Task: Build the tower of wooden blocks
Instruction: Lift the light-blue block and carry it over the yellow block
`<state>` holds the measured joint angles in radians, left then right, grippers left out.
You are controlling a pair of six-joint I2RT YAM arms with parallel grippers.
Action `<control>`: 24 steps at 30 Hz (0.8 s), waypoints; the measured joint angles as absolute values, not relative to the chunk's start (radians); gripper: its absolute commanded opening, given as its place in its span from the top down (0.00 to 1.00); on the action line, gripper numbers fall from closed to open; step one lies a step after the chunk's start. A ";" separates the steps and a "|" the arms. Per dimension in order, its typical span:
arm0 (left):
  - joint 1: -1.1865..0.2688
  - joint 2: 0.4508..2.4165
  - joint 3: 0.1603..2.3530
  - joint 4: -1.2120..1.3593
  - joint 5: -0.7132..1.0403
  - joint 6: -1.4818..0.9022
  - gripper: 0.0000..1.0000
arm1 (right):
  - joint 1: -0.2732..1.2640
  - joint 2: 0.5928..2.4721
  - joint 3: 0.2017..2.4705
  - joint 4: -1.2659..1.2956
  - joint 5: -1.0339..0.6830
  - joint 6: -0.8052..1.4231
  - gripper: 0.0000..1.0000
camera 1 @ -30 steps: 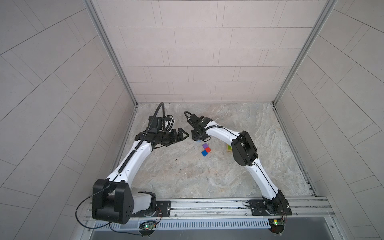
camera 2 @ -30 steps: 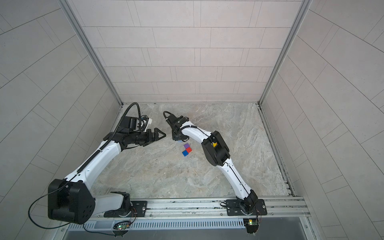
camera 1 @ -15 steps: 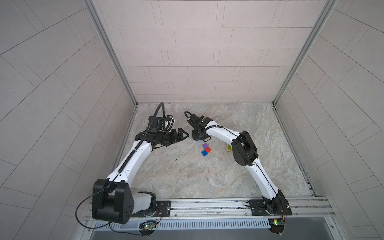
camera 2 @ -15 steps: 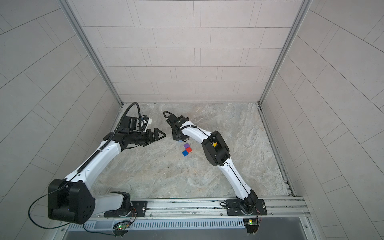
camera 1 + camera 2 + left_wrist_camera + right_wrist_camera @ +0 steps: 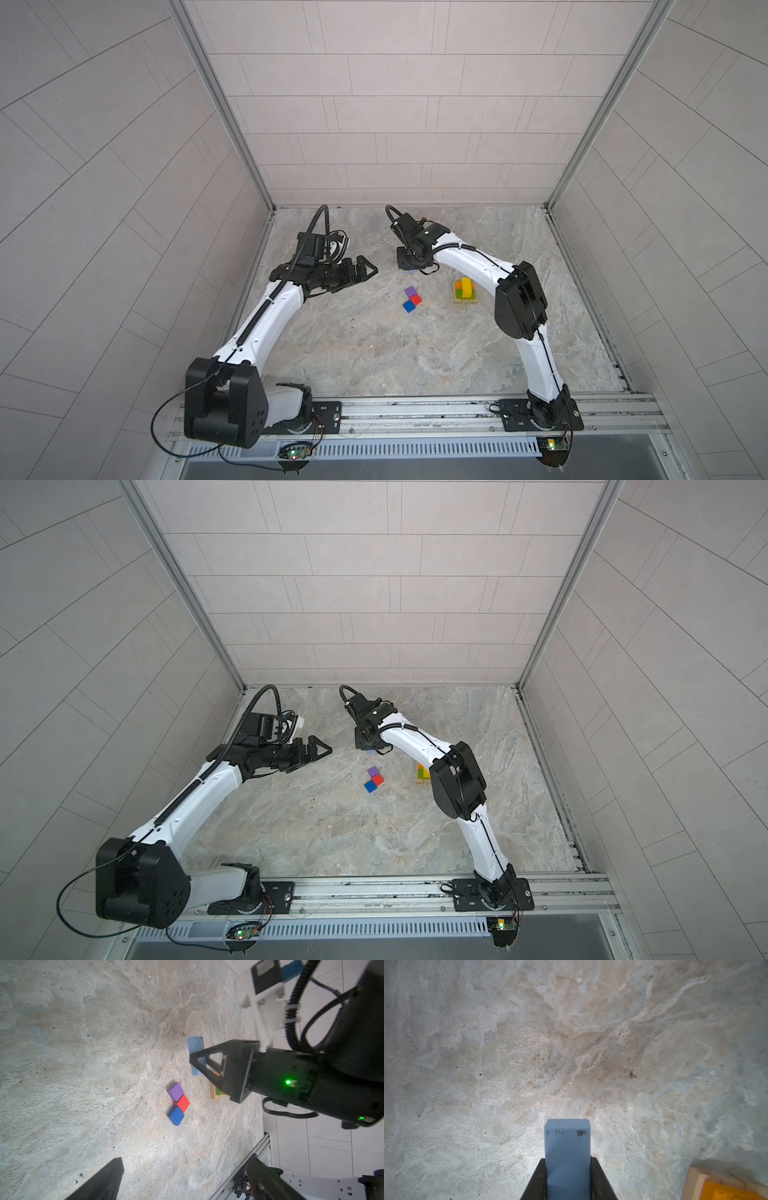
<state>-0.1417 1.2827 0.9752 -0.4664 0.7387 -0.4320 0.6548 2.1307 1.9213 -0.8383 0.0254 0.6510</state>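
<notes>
While the right gripper (image 5: 568,1160) is clamped on the light-blue oblong (image 5: 567,1140), long axis projecting ahead of its fingers (image 5: 538,1176), the tower (image 5: 464,291) stands rightward in a top view, near that arm's elbow (image 5: 519,305). Cubes (image 5: 411,298) flank the route. Left gripper (image 5: 365,269) hangs agape, farther off; floor (image 5: 374,345) otherwise open.

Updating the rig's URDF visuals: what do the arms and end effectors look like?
The left arm and right arm match: white shells, black joint housings, black cable along the links. The left end effector and right end effector are black, with hollow triangular fingers. A black corrugated hose loops at each wrist. Green LED on right wrist.
</notes>
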 measured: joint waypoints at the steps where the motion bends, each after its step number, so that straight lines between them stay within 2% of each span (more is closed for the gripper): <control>1: -0.142 1.283 0.973 -0.462 0.741 -0.434 0.01 | 0.649 2.100 1.894 -0.839 0.027 0.651 0.86; 14: -0.165 1.284 0.934 -0.362 0.839 -0.509 0.00 | 0.527 1.810 1.620 -0.852 0.031 0.626 0.86; 24: -0.198 1.287 0.923 -0.309 0.886 -0.548 0.00 | 0.445 1.677 1.447 -0.879 0.029 0.587 0.85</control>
